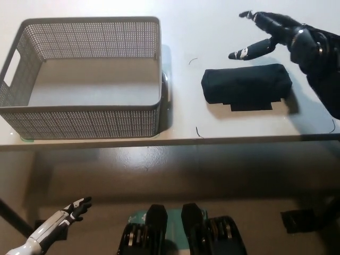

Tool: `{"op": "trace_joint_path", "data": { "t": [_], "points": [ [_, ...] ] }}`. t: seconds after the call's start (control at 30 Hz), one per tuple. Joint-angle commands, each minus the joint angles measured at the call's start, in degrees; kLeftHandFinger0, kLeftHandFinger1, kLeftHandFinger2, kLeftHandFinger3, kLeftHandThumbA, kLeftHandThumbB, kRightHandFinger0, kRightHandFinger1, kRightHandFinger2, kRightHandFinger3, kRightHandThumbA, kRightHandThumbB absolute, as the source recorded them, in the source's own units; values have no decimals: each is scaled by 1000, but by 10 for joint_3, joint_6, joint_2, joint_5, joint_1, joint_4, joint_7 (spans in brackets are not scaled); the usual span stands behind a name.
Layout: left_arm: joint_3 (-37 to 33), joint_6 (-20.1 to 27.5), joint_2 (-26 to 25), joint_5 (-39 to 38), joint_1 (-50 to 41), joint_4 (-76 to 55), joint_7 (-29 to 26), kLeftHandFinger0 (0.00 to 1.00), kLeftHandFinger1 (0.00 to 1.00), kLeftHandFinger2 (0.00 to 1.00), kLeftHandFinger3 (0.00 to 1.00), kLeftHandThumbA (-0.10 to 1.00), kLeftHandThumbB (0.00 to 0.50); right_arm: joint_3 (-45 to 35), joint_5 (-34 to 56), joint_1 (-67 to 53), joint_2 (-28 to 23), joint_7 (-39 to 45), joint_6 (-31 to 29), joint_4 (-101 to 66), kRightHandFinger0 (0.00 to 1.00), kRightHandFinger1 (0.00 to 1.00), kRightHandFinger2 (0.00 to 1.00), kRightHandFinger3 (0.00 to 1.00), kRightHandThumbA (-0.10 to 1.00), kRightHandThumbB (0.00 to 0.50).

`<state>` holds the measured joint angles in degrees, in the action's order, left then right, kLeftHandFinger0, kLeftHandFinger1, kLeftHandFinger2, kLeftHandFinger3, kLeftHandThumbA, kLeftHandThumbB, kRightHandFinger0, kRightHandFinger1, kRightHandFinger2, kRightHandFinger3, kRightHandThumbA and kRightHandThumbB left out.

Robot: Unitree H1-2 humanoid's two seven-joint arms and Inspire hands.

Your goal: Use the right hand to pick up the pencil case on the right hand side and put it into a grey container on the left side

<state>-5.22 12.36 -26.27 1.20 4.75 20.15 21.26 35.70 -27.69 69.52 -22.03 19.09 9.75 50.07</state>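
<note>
The case (246, 86) lies flat on the right part of the table (223, 32), long axis running left to right, a dark tab sticking out under its near edge. It is touched by nothing.

The right hand (279, 37) hovers just beyond the case's far right end, fingers (248, 51) spread apart and empty, pointing left along the case's far side. So the case sits toward the robot and slightly left of the palm. Judging from this, the hand needs to come down and back over the case's middle, fingers closing across the short width rather than along the length.

The basket (159, 64) stands well to the left, open and empty, its right wall near the case's left end.

The left hand (74, 207) hangs low at the lower left, below the table edge, fingers loosely apart, far from the case.
</note>
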Motion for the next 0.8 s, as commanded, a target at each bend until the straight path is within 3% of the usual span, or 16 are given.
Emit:
{"op": "trace_joint_path", "data": {
  "t": [0.0, 0.3, 0.77],
  "points": [
    [4, 28, -18, -2, -2, -21, 11, 1000, 1000, 1000, 1000, 1000, 269, 30, -64, 106, 19, -28, -66, 81, 1000, 1000, 1000, 1000, 841, 500],
    [1, 32, -21, 2, -1, -25, 13, 1000, 1000, 1000, 1000, 1000, 279, 58, -77, 122, 63, -42, -99, 177, 1000, 1000, 1000, 1000, 722, 500],
    [0, 35, -24, 7, 11, -22, 20, 1000, 1000, 1000, 1000, 1000, 291, 69, -106, 116, 87, -34, -117, 225, 1000, 1000, 1000, 1000, 739, 500]
  ]
}}
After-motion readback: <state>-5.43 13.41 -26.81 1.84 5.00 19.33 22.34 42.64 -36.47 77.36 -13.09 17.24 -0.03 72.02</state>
